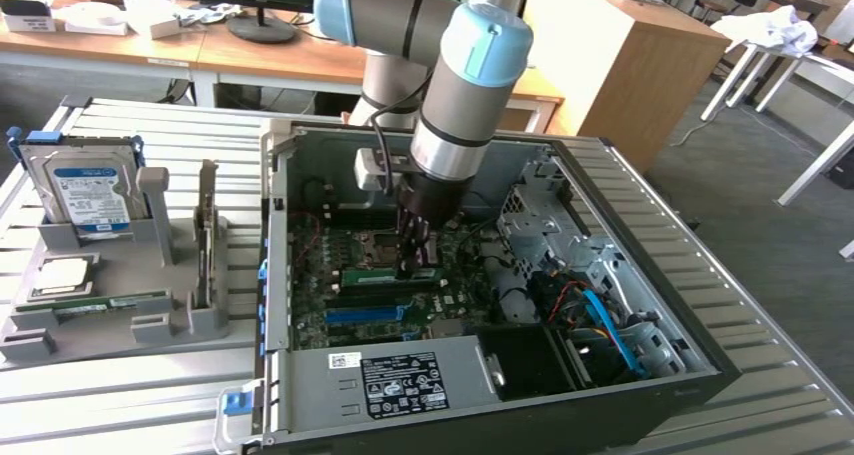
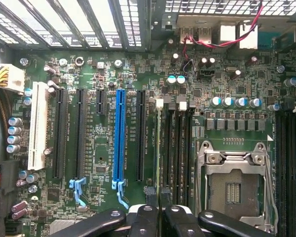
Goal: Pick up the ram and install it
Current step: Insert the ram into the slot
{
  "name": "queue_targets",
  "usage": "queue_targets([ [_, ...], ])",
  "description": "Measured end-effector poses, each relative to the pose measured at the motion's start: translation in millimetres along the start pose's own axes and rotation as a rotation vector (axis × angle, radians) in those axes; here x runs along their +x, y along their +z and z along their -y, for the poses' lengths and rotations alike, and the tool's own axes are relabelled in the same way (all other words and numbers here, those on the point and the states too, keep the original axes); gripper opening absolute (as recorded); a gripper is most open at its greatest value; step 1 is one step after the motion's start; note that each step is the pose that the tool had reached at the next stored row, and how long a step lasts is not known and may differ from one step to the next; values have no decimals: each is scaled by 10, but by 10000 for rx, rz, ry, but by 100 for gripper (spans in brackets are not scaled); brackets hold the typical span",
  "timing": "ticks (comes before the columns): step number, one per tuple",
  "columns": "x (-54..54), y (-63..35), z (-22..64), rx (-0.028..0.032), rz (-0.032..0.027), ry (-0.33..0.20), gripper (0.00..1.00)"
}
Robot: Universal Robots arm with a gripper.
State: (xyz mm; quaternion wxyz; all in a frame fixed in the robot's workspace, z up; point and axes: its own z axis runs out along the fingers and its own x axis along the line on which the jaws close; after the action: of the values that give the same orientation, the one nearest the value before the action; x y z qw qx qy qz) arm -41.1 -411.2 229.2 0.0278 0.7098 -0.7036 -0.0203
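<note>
Reaching down into the open computer case (image 1: 694, 325) in the middle of the exterior view, with the gripper (image 1: 414, 265) low over the motherboard (image 1: 380, 330). Clamped on the ram (image 1: 367, 273), fingers drawn nearly together with just the thin green stick between them. Appears there as a narrow green strip lying across the board at the fingertips, a little above the blue slot (image 1: 380, 315) and just left of the frame's centre.

Looking through the wrist view: shows the ram (image 2: 159, 148) edge-on, as a pale thin line running out from the gripper (image 2: 159, 211). Lies along the dark memory slots (image 2: 175, 148), on their side nearest the blue slot (image 2: 120, 138), with the bare processor socket (image 2: 234, 187) on the other side of them.

Judging progress from this: pick-up done, given the stick in the grip and well apart from the grey holder (image 1: 94, 330) at the exterior view's left, where the hard drive (image 1: 87, 190) stands upright. Installing under way, lined up with a slot but not shown finished. Cannot tell whether the lower edge has entered the slot or merely sits just over it. Leaves, by that reading, the full seating and the letting go.
</note>
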Motion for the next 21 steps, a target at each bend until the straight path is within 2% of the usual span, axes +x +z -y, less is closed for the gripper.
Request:
queue_targets([
  [6, 5, 8, 1, 0, -11, 3, 13],
  [8, 4, 9, 3, 0, -67, 5, 13],
  [9, 5, 9, 2, -1, -137, 12, 13],
  [10, 5, 10, 3, 0, -173, 14, 13],
  [21, -9, 11, 11, -1, -168, 13, 13],
])
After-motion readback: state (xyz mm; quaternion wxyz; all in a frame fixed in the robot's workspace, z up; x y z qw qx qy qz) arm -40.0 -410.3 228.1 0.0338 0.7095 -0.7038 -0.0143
